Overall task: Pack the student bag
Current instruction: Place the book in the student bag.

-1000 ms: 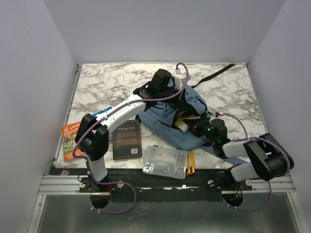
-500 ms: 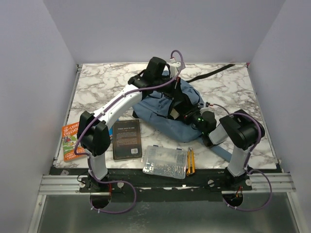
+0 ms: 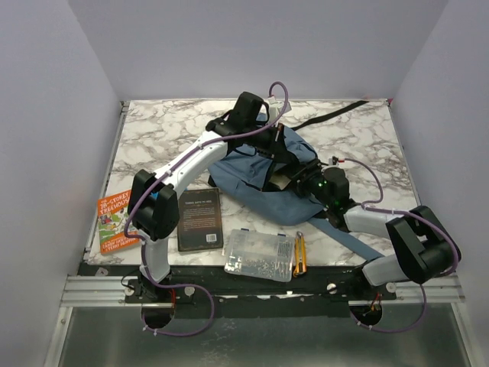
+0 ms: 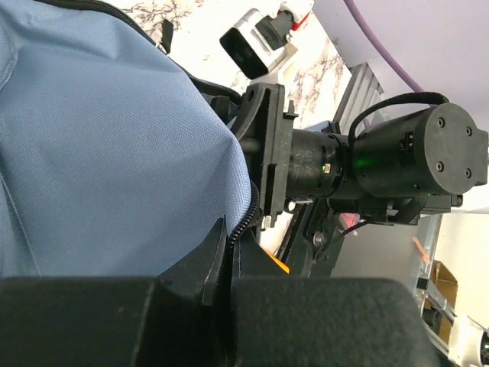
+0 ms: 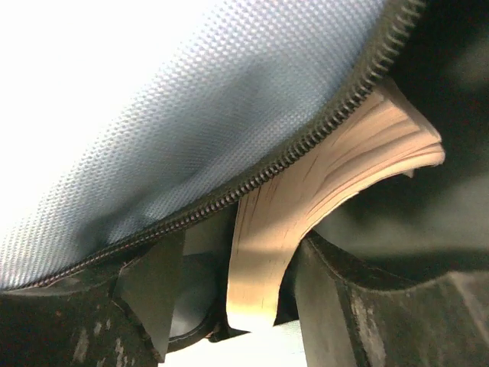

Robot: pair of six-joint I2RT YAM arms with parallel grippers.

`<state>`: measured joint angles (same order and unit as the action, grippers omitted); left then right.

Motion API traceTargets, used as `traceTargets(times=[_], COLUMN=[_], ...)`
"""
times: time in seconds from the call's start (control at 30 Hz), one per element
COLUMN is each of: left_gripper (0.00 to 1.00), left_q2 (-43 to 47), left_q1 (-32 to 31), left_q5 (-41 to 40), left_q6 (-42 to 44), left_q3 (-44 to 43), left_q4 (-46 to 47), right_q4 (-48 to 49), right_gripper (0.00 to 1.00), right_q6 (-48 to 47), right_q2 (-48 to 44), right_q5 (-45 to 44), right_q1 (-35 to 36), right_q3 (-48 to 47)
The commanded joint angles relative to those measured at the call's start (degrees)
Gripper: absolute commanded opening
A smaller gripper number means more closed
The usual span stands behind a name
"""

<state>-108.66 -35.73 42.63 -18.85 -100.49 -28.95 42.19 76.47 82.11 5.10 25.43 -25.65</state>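
We're mid-insertion: the student bag lies on the marble tabletop, just far of centre. The left gripper has its jaws pinched on the zip edge, lifting the mouth, and the right gripper has its jaws open around a paperback right at the zip line. Next, we judge, that paperback wants pushing deeper under the lip before release, with the dark book, orange book and clear case waiting near the front edge.

orange book reads "storey treehouse"
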Motion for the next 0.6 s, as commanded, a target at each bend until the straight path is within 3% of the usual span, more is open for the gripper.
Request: traceTargets(times=[0.0,0.03,0.07,0.17,0.27,0.37,0.43,0.5,0.57], left_gripper=[0.00,0.00,0.00,0.00,0.00,0.00,0.00,0.00,0.00], left_q2=[-0.7,-0.3,0.2,1.4,0.7,0.8,1.1,1.0,0.7], left_q1=[-1.3,-1.2,-1.3,-1.3,-1.3,0.6,0.7,0.5,0.4], left_q5=[3.7,3.7,3.6,4.0,5.0,7.9,7.7,8.7,8.1], left_q6=[-1.3,-1.2,-1.4,-1.5,-1.4,-4.0,-3.3,-2.9,-3.0], left_q3=[-1.9,-1.9,-1.9,-2.5,-2.8,-2.2,-2.3,-2.2,-2.0], left_q4=[0.6,0.6,0.6,0.6,0.6,2.6,2.4,2.3,2.3], right_q4=[-2.7,-1.9,1.1,16.0,38.2,50.1,52.5,46.7,43.0], right_gripper=[0.57,0.54,0.35,0.01,0.00,0.00,0.00,0.01,0.11], right_q6=[-3.7,-4.4,-3.6,-3.9,-1.7,-2.3,-2.2,-2.7,-2.9], right_q2=[0.6,1.0,1.7,10.8,23.5,30.4,34.0,35.4,33.9], right_q5=[-0.4,-1.3,-2.3,-1.1,-0.3,-1.0,0.4,1.0,-1.0], right_q1=[0.1,0.1,0.1,0.3,1.7,1.9,1.9,2.2,2.2], right_q3=[0.1,0.8,2.2,3.3,0.2,-2.9,-5.4,-7.5,-5.5])
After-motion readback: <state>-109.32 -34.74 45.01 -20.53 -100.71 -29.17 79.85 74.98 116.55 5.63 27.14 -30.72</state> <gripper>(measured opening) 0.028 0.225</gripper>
